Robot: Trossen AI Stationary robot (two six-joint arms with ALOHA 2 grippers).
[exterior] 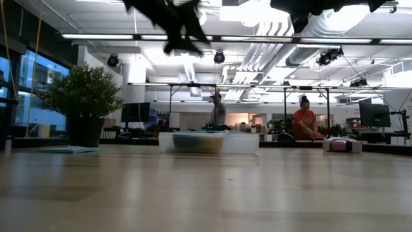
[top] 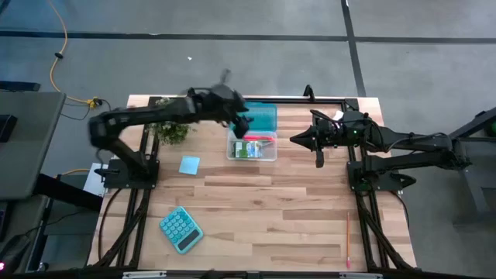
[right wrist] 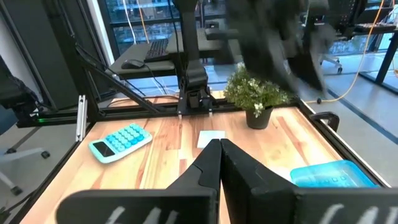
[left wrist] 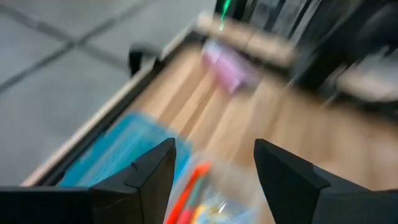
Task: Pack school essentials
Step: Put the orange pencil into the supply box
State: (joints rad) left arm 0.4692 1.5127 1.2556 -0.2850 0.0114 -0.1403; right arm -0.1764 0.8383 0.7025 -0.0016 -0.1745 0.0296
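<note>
High view: across the wooden counter, a clear bin already holds green and red stationery, while the note pad waits outside. Left tool, fingers apart and empty, hovers above the bin; right tool idles pressed together beside it.

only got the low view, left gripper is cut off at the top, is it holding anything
Observer: No. The left gripper is open and empty, over the clear bin.
Operator: where's the right one
Observer: The right gripper is shut, hovering beside the bin on the right arm's side.
Operator: anything outside the bin
Observer: The light-blue note pad lies on the table on the left arm's side, and a thin pencil lies near the right edge.
</note>
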